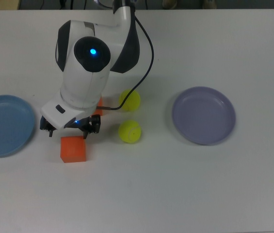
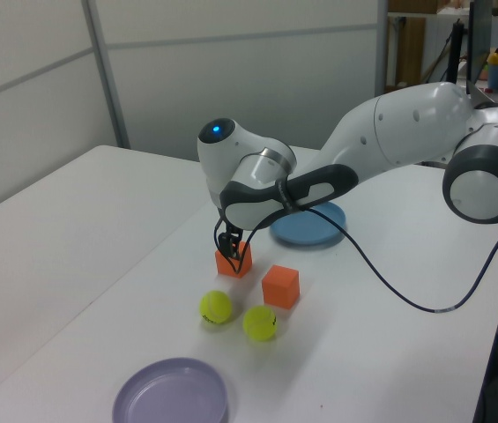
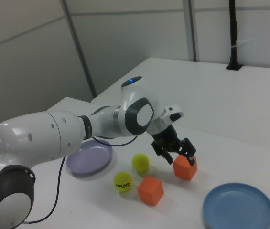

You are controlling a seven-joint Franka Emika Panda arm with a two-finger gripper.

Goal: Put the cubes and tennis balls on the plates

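One orange cube (image 1: 73, 149) (image 2: 233, 263) (image 3: 185, 168) lies on the white table. My gripper (image 1: 69, 130) (image 2: 232, 248) (image 3: 177, 152) is open just above it, one finger to each side of its top and nothing held. The second cube (image 2: 280, 286) (image 3: 150, 190) is mostly hidden under the arm in the top view, showing only as an orange sliver (image 1: 97, 104). Two tennis balls (image 1: 129, 100) (image 1: 129, 131) rest between the cubes and the lavender plate (image 1: 203, 115). The blue plate (image 1: 3, 125) lies at the top view's left edge.
A black cable (image 1: 149, 63) hangs from the arm (image 1: 86, 73) and loops down near the upper tennis ball. In the left view the blue plate (image 2: 310, 225) is behind the arm and the lavender plate (image 2: 171, 392) is at the near edge.
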